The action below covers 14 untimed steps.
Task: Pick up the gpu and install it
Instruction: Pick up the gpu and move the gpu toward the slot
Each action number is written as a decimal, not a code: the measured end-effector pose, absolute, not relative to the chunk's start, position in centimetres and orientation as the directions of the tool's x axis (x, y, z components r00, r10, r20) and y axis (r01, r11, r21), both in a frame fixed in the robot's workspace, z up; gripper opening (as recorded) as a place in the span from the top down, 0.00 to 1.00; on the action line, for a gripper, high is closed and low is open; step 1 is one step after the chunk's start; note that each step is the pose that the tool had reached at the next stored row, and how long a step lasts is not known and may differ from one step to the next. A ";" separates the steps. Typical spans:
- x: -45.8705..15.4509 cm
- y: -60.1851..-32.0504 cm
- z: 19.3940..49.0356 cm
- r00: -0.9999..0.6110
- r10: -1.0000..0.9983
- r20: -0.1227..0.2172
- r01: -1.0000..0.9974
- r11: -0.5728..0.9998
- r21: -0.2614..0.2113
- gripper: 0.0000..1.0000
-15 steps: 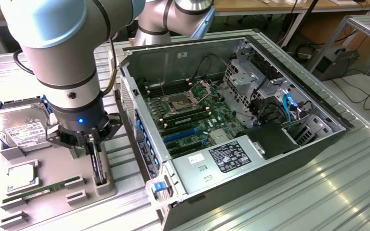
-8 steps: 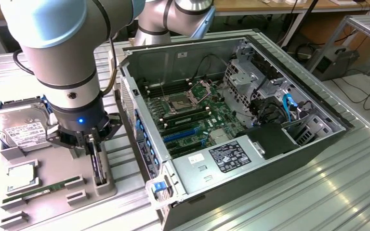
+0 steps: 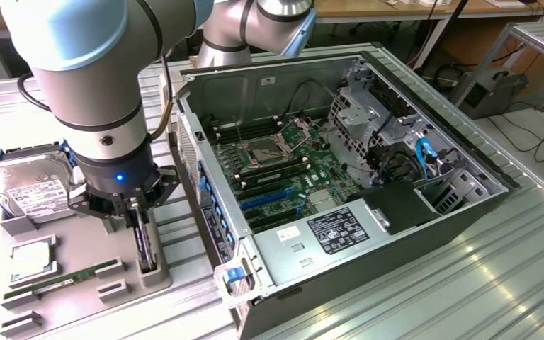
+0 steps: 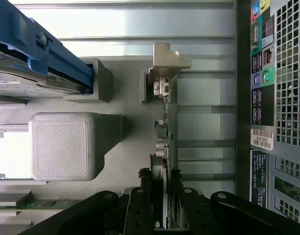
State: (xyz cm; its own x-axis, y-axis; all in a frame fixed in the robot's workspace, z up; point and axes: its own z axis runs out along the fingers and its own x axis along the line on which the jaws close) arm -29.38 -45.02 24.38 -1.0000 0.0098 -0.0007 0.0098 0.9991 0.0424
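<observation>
Exterior view high, angled down, wrist view close overhead, sharing gpu (image 3: 142, 248)

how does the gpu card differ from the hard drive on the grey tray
The flat black gpu card with silver end bracket is slim; the silver boxy hard drive with white label is thick. The card stands on edge in a slot; the drive shows its broad labelled face. The tool is at the card, not the drive. Both sit in the grey tray.

One end of the gpu (image 4: 162, 125) is covered by the gripper (image 4: 160, 180). The hard drive (image 4: 22, 81) and computer case (image 4: 287, 73) are cut off by the wrist view's edge. The print on the label (image 4: 262, 139) cannot be read.
</observation>
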 end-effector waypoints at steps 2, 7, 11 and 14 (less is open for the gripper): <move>-29.4 -45.0 24.5 -1.000 0.009 0.000 0.009 0.999 0.042 0.74; -29.4 -45.0 25.0 -1.000 0.005 0.000 0.005 0.999 0.042 0.74; -29.4 -45.0 25.3 -1.000 0.004 0.000 0.004 0.999 0.042 0.74; -29.4 -45.0 25.6 -1.000 0.002 0.000 0.002 0.999 0.042 0.74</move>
State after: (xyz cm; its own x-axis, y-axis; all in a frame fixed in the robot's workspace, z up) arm -29.38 -45.02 25.63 -1.0000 0.0023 -0.0004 0.0022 0.9991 0.0421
